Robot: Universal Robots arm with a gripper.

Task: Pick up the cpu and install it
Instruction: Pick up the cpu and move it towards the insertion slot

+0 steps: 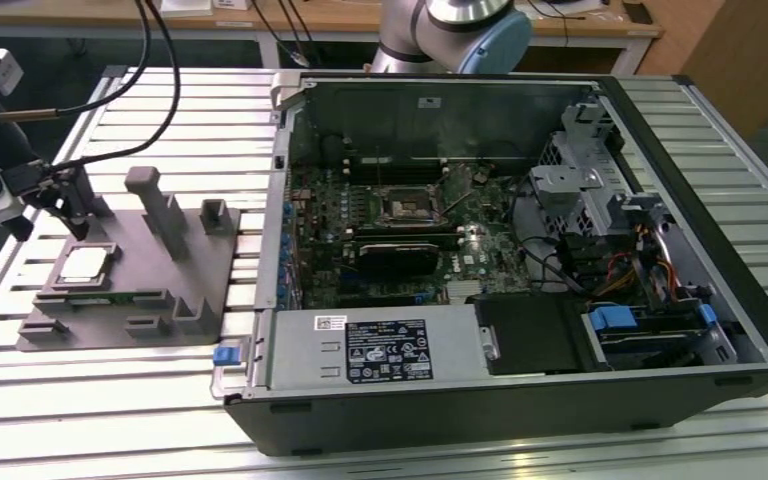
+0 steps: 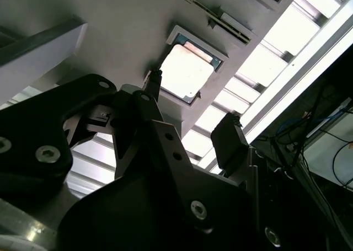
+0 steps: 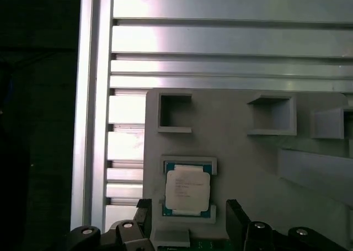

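The cpu is a small square chip with a pale metal top, lying flat in a recess of the grey fixture block on the exterior view's left. Both wrist views show the cpu seated in its pocket. My gripper hangs just above and slightly behind it, open, with nothing held. In both wrist views the gripper has one black finger on each side of the chip, apart from it.
An open computer case lies at the exterior view's right, its motherboard socket near the board's middle. Upright posts rise from the fixture beside the gripper. A green memory stick sits in the fixture's front slot. The table is slatted aluminium.
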